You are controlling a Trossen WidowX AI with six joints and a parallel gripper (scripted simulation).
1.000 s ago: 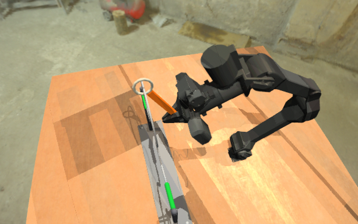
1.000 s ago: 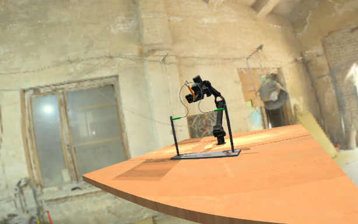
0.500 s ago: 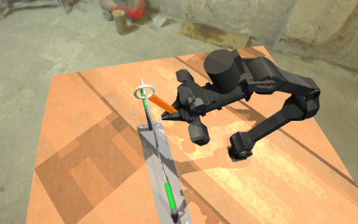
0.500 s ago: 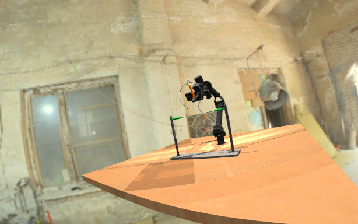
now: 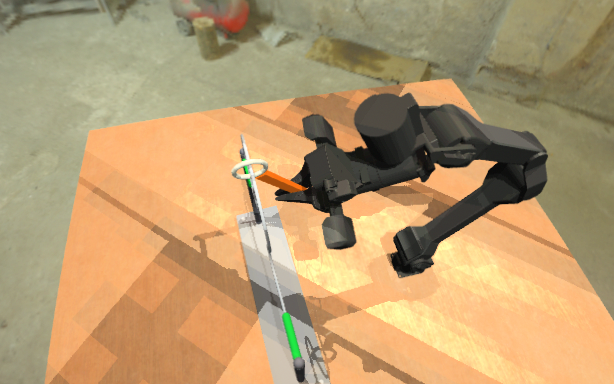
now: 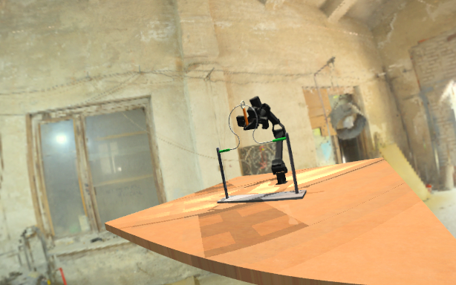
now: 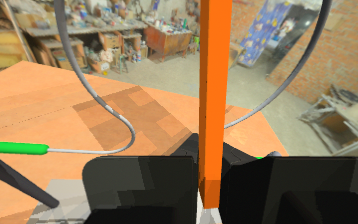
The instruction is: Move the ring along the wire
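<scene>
- Ring [image 5: 234,171] [image 6: 242,101] up at the crown of the grey wire [image 5: 276,282] [image 6: 229,119] [image 7: 295,80], which seems to pass through it!
- The tool [image 5: 277,196] [image 6: 246,125] [image 7: 199,138] pinches the orange handle [image 5: 280,181] [image 6: 245,116] [image 7: 214,90] at its lower end, presumably keeping fingers off the wire.
- Handle slants below the ring (clearance is hard to judge); it likely needs centring through each bend.
- Both posts [image 6: 222,172] stand well below, holding the wire up.
</scene>
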